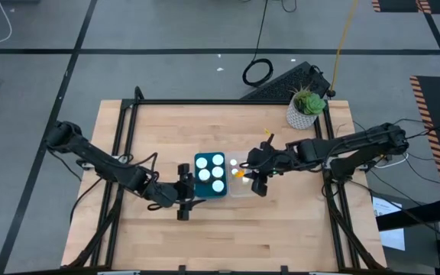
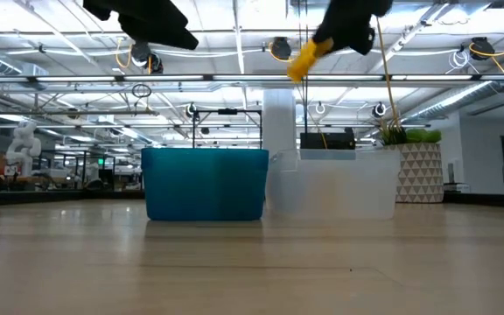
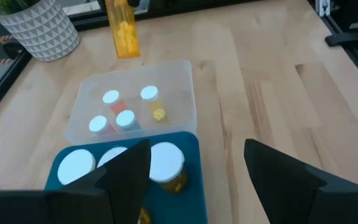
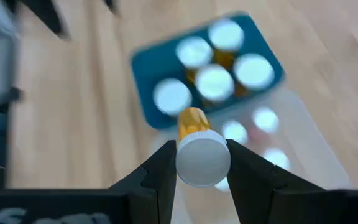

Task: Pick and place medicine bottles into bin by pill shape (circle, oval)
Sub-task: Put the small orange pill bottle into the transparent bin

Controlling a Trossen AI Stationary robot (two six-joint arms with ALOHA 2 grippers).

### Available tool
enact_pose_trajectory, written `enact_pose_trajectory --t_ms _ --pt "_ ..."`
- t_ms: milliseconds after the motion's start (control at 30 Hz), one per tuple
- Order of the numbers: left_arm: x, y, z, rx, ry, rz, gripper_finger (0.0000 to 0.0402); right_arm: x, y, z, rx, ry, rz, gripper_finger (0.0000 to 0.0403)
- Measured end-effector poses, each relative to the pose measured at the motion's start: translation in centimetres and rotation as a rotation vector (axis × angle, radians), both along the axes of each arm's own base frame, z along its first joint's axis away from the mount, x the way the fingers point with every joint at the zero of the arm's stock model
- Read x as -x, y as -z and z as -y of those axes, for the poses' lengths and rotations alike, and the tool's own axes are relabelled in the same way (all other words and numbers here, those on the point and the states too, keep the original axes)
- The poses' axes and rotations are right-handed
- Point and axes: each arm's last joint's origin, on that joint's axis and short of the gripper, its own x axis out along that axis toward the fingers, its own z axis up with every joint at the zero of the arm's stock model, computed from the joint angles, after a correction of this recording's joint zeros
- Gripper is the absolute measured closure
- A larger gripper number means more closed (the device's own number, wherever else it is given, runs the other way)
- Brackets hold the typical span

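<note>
An amber medicine bottle (image 4: 199, 149) with a white cap is clamped in the right hand (image 1: 244, 173) and held in the air above the clear bin (image 3: 182, 81), which already contains four slim bottles. At the clear bin's 9 o'clock, touching it, stands the teal bin (image 1: 207, 188) with five wider bottles. The placing step is judged under way; lowering into the clear bin and release are called for next. The left hand (image 1: 185, 192) waits spread and empty at the teal bin's 9 o'clock over the desk (image 1: 296, 229).

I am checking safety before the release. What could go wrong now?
The right gripper holds an amber bottle high above the clear bin; dropped from there, it may bounce out or knock over the slim bottles inside. The open left gripper waits beside the teal bin.
</note>
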Motion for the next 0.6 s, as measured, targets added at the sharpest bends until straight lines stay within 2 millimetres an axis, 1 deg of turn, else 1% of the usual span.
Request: enact_pose_trajectory --t_ms 67,167,267,400,600 --pt "0.0 -0.2 0.0 0.006 -0.001 0.009 0.0142 0.2 0.4 0.1 0.022 0.030 -0.048 0.0287" --pt "0.0 -0.1 0.0 0.007 -0.002 0.008 0.0142 -0.1 1.1 0.1 0.017 0.064 -0.072 0.0287" --pt "0.0 -0.2 0.0 0.011 -0.001 0.015 0.0142 -1.0 2.3 -0.2 0.018 0.063 -0.104 0.0287" --pt "0.0 -0.2 -0.1 0.009 -0.003 0.013 0.0142 -2.3 4.4 -0.4 0.002 0.044 -0.177 0.0288" --pt "0.0 -0.2 0.0 0.010 -0.002 0.017 0.0142 -3.3 6.3 -0.6 0.001 0.044 -0.227 0.0287"
